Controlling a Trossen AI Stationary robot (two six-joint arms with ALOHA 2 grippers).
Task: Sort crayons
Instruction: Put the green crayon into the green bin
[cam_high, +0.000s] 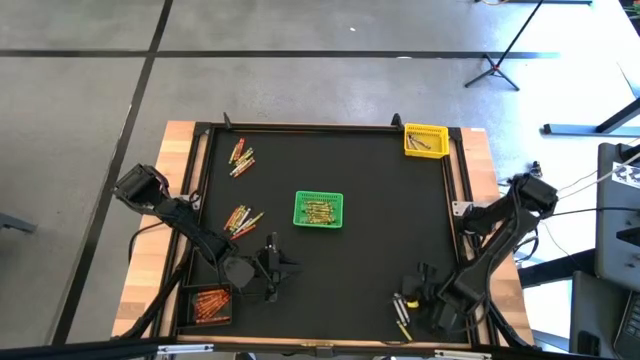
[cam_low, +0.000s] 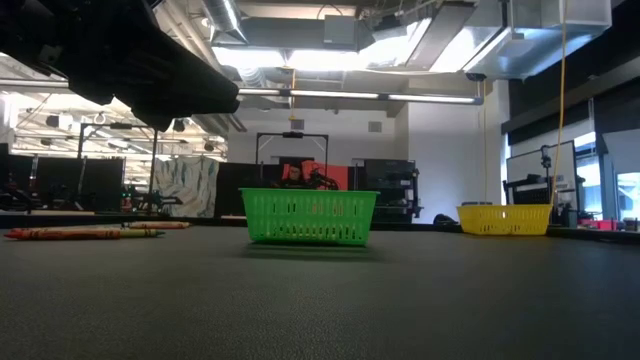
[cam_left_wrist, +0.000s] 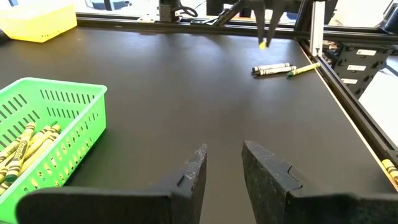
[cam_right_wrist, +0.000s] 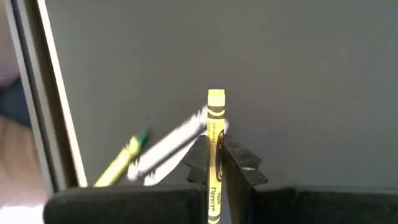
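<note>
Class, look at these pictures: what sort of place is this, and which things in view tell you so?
Probably a robotics lab or workshop. Exposed ceiling ducts and strip lights run overhead, equipment racks stand at the back, and a framed black work table holds sorting baskets such as the green basket.

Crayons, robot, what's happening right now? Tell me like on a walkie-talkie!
Right claw shut on a yellow crayon. Left claw open, empty, near the green basket. Grey and green crayons lying beside the pick. Nothing blocking.
</note>
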